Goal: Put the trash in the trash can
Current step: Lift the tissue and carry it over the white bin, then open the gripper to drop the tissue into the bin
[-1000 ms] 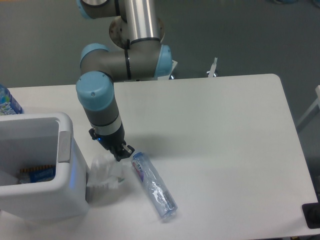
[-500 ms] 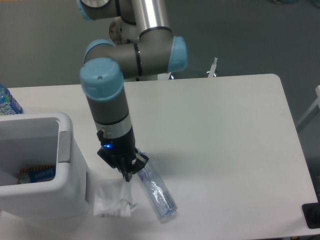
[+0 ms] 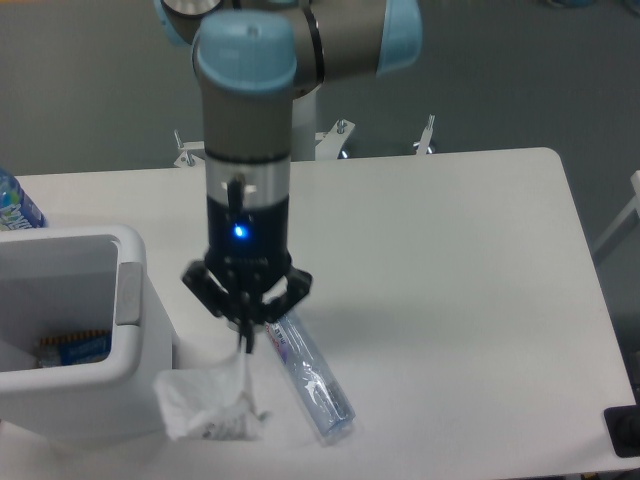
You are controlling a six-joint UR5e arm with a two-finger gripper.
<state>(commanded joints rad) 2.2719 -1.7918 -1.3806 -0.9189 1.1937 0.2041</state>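
Note:
My gripper (image 3: 246,342) points down at a slant over the table's front left, its fingers shut on a corner of the crumpled white tissue wad (image 3: 205,403). The wad hangs below the fingers, in front of the trash can. Just right of the gripper, the clear crinkled plastic bottle (image 3: 310,375) lies on the table with its capped end hidden behind the gripper. The white trash can (image 3: 70,335) stands at the left, a grey patch (image 3: 129,294) on its right rim.
A blue-labelled water bottle (image 3: 14,203) stands at the far left edge behind the bin. Inside the bin lies a blue and brown item (image 3: 75,346). A dark object (image 3: 624,430) sits at the table's front right corner.
The arm has risen and swung toward the camera. The tissue has come up off the table and shifted left, hanging from the shut fingers. The bottle has stayed put.

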